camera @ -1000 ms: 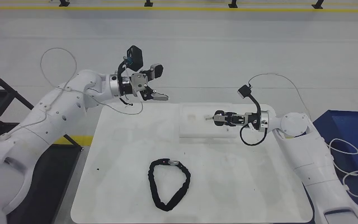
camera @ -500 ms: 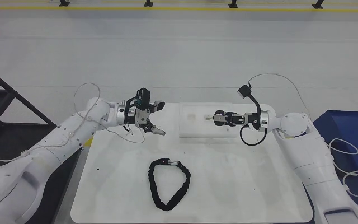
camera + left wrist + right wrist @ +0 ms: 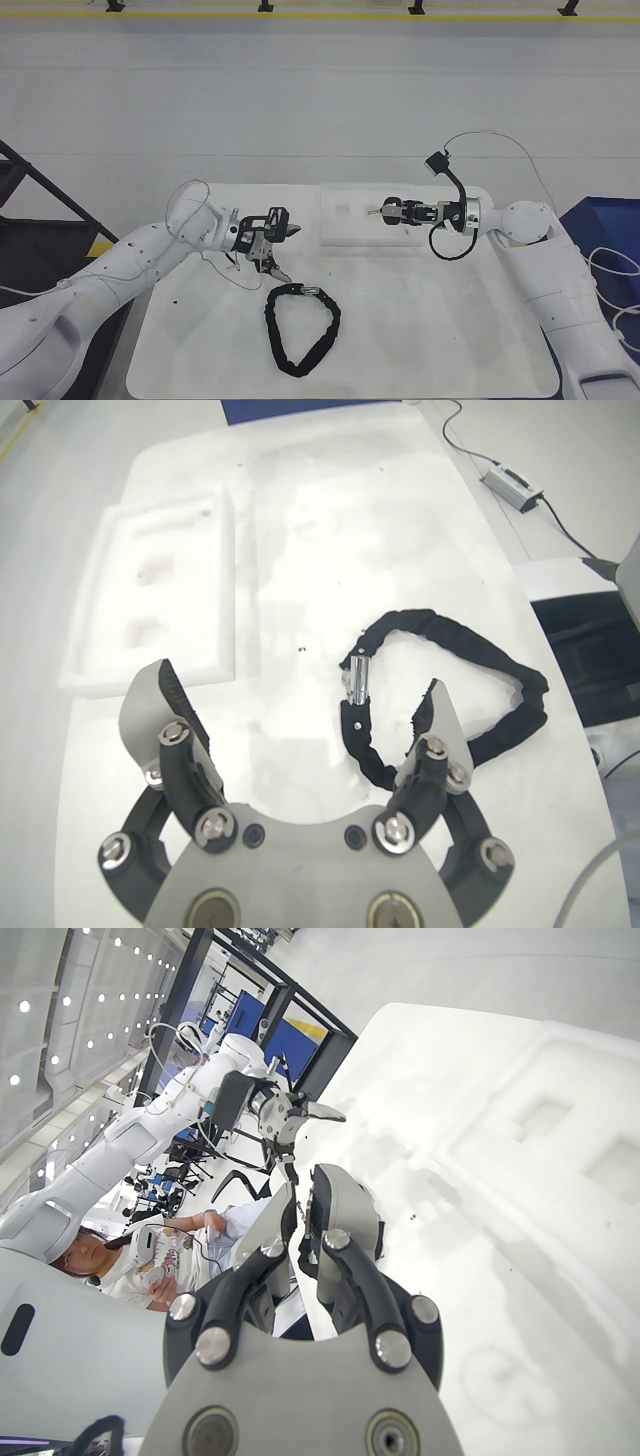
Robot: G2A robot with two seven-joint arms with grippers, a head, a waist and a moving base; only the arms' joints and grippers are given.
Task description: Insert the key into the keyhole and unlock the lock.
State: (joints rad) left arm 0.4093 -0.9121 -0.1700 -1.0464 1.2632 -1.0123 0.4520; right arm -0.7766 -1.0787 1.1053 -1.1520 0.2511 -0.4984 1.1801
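A black fabric-covered chain lock (image 3: 303, 328) lies in a loop on the white table (image 3: 450, 330), its silver lock cylinder (image 3: 308, 291) at the far side of the loop. My left gripper (image 3: 283, 252) hangs open just behind and left of that cylinder. In the left wrist view the cylinder (image 3: 359, 680) lies between the spread fingers of the left gripper (image 3: 300, 685), nearer one pad, and the chain (image 3: 500, 680) curves away past it. My right gripper (image 3: 385, 211) hovers over the white foam tray (image 3: 345, 228), shut on a small metal key (image 3: 374, 211) that points left.
The foam tray (image 3: 220, 550) has several shallow pockets and sits at the back middle of the table. A power adapter (image 3: 512, 490) and its cable lie on the floor beside the table. A blue bin (image 3: 610, 230) stands at the right, a black frame (image 3: 30, 180) at the left.
My left arm has swung from beyond the table's back left corner down over the table toward the chain lock, gripper still open. The right arm with the key has not moved.
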